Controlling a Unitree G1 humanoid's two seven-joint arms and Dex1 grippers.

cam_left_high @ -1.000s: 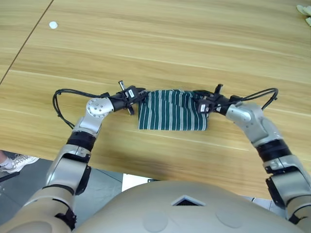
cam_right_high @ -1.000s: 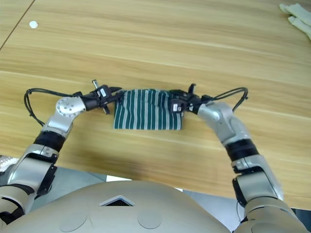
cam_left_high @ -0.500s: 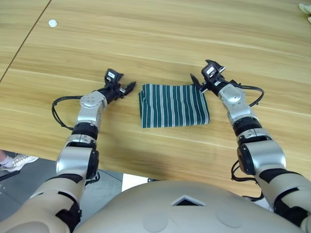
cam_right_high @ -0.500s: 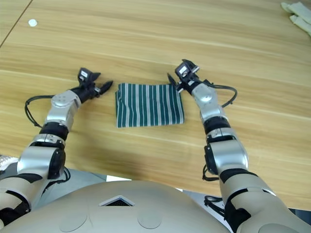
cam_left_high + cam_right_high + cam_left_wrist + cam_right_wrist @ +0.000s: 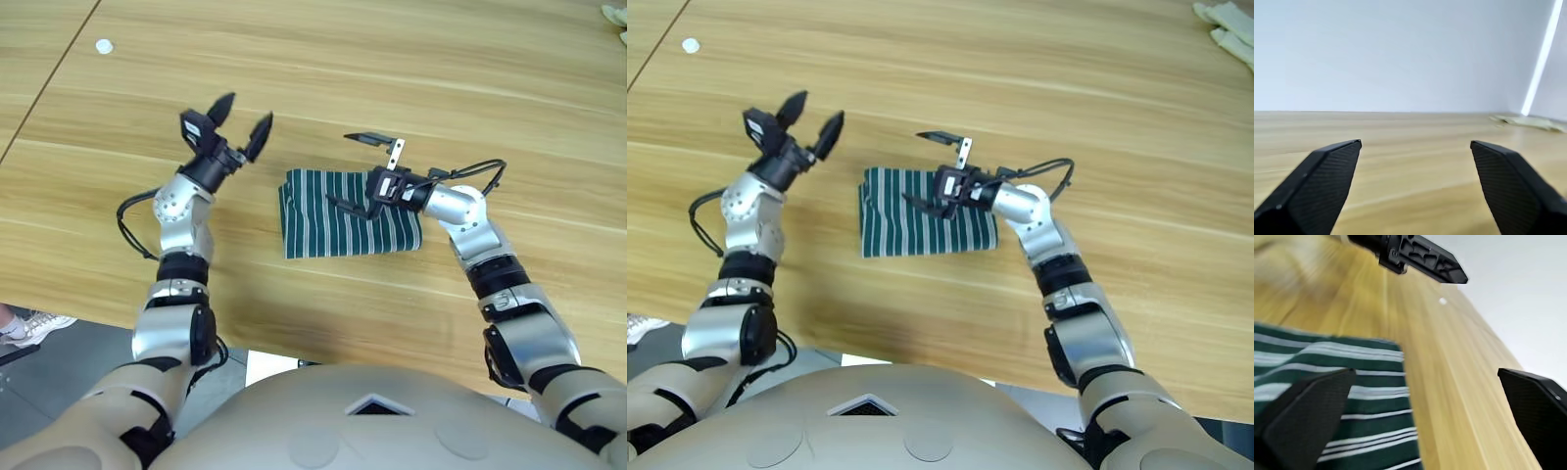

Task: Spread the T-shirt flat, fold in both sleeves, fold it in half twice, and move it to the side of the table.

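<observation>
A dark green, white-striped fabric T-shirt (image 5: pixel 315 223) lies folded into a compact rectangle on a broad light-wood plank table (image 5: pixel 411 69). It lies nearer the table's near edge than its far edge and between the two arms.

The right gripper (image 5: pixel 338 168) hangs over the right half of the T-shirt, its jaws spread wide with nothing between them. One finger is low over the striped fabric and the other is raised above the shirt's far edge. Whether the lower finger touches the cloth cannot be told. In the right wrist view the stripes (image 5: pixel 1352 382) run under the spread fingers, with bare wood beyond the shirt's edge.

The left gripper (image 5: pixel 247 110) is raised off the table, just past the T-shirt's left edge. Its fingers point up and away, parted wide and empty.

A small white round disc (image 5: pixel 107 47) lies towards the far left corner, close to a thin dark seam (image 5: pixel 49 83) that crosses the wood. A pale crumpled cloth (image 5: pixel 1225 29) lies at the far right corner. Grey floor (image 5: pixel 39 367) shows below the near edge. In the left wrist view a plain white wall (image 5: pixel 1400 49) stands behind the table, with a bright slanted strip of light (image 5: pixel 1542 54) on it.
</observation>
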